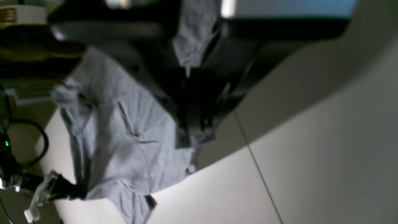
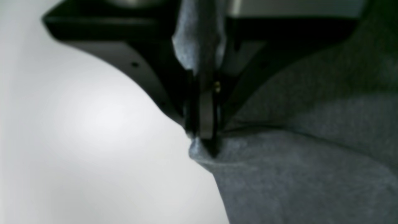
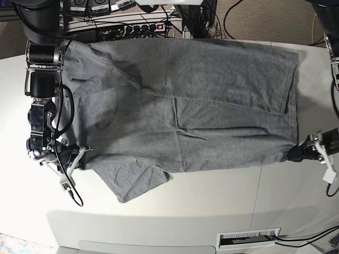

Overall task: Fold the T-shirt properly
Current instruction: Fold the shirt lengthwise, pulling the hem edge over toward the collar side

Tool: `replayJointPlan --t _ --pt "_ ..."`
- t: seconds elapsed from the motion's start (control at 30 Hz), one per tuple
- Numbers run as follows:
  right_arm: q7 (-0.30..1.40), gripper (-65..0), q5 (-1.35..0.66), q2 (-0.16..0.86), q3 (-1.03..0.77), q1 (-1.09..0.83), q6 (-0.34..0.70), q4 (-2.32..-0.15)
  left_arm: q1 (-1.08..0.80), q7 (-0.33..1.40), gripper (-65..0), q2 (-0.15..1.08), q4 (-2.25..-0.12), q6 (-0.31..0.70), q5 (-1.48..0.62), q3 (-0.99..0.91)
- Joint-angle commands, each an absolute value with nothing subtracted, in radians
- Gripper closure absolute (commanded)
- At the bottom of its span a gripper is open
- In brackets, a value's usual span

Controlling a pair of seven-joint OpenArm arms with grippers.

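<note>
**T-shirt stretched crosswise between two pinches**

The T-shirt [image 3: 185, 116] lies partly on the white table [image 3: 212, 211], its near edge held up, long axis side to side in the base view. The right gripper [image 3: 79, 157] pinches its sleeve-end edge; the left gripper [image 3: 293, 154] pinches the opposite corner.

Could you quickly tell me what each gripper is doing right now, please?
Left gripper: shut on the T-shirt at its edge.
Right gripper: shut on the T-shirt's edge.
</note>
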State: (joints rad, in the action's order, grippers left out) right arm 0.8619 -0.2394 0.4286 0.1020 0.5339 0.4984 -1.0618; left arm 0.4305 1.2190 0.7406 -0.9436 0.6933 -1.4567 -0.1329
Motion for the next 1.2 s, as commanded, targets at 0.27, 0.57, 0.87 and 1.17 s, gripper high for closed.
replayJointPlan --t 0.27,0.57,0.87,1.17 --pt "1.079 0.0 -0.321 0.463 0.096 0.562 0.503 -1.182 0.434 1.356 0.0 0.832 -0.961 0.698 -1.484 -0.140" --pt "1.214 0.0 -0.513 0.601 0.096 0.461 0.508 -1.338 0.343 1.396 0.0 0.870 -0.961 0.698 -1.484 -0.140" --pt "1.235 0.0 -0.512 0.683 0.096 0.296 0.507 -1.487 0.245 1.396 0.0 0.896 -0.963 0.698 -1.484 -0.140" --pt "1.265 0.0 -0.508 0.698 0.073 0.187 0.508 -1.567 0.146 1.396 0.0 0.901 -0.964 0.698 -1.484 -0.140"
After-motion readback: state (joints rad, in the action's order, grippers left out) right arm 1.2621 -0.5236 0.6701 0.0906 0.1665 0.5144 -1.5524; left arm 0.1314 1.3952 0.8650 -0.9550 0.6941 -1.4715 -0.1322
